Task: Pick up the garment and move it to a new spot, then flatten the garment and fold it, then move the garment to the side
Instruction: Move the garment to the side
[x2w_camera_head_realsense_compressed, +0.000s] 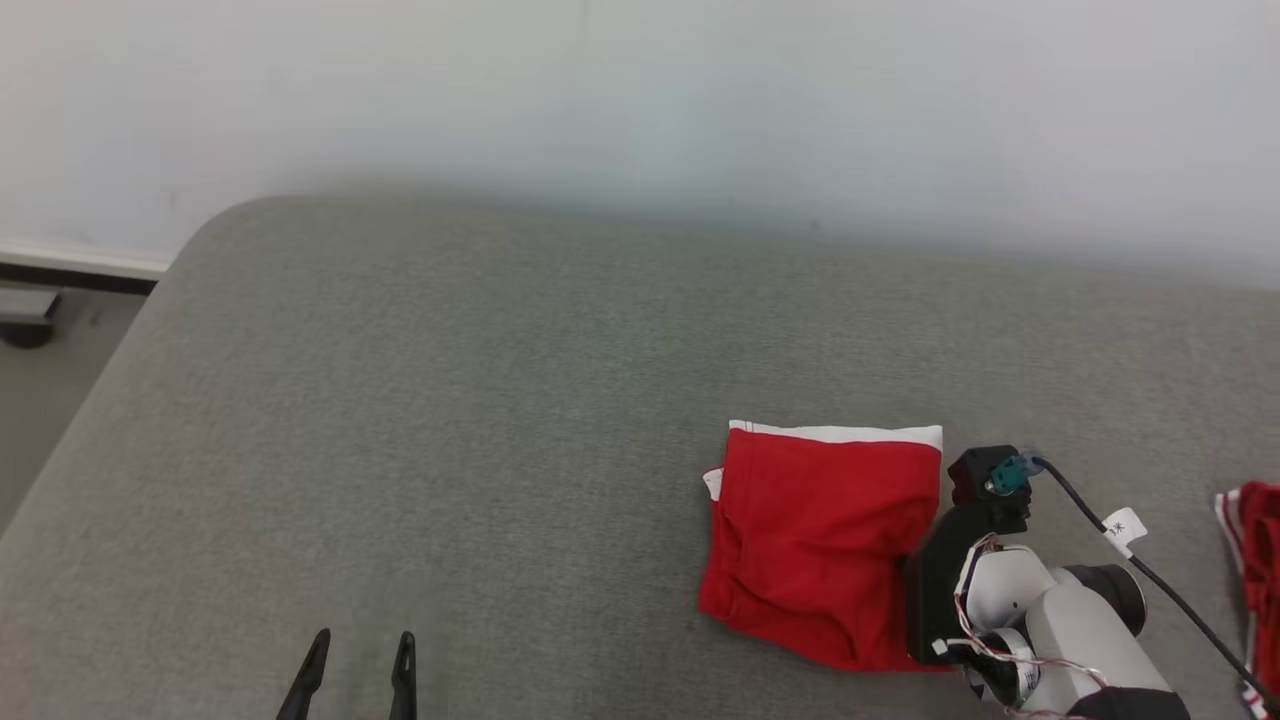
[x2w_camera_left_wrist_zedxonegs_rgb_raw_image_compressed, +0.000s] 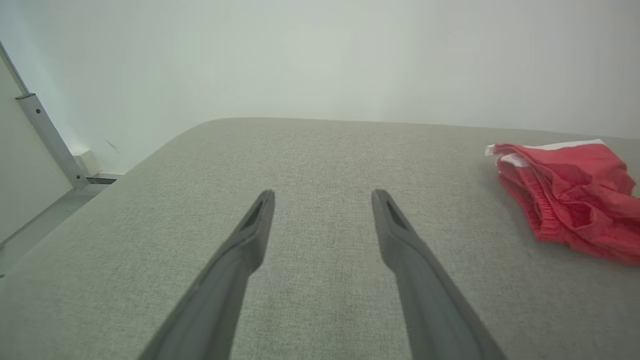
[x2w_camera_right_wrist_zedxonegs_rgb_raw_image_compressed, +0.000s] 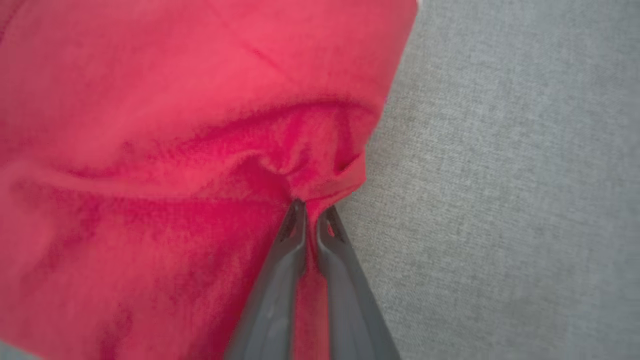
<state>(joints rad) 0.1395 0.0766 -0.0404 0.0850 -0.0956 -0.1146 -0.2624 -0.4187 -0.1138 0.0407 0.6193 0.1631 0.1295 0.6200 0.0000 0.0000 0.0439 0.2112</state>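
Observation:
The garment (x2w_camera_head_realsense_compressed: 815, 540) is a pair of red shorts with a white waistband, lying folded on the grey cushioned surface (x2w_camera_head_realsense_compressed: 480, 420) at the right. In the right wrist view my right gripper (x2w_camera_right_wrist_zedxonegs_rgb_raw_image_compressed: 312, 210) is shut on the garment (x2w_camera_right_wrist_zedxonegs_rgb_raw_image_compressed: 175, 125), pinching a fold at its right edge so the cloth puckers at the fingertips. In the head view the right arm's wrist (x2w_camera_head_realsense_compressed: 985, 560) covers that edge. My left gripper (x2w_camera_head_realsense_compressed: 360, 645) stands open near the front edge, far left of the garment (x2w_camera_left_wrist_zedxonegs_rgb_raw_image_compressed: 570, 192). Nothing is between its fingers (x2w_camera_left_wrist_zedxonegs_rgb_raw_image_compressed: 250, 235).
Another red and white cloth (x2w_camera_head_realsense_compressed: 1255, 570) lies at the far right edge. A white wall (x2w_camera_head_realsense_compressed: 640, 100) backs the surface. Floor and a dark caster (x2w_camera_head_realsense_compressed: 25, 325) show past the rounded left corner. Bare grey surface spreads left of the garment.

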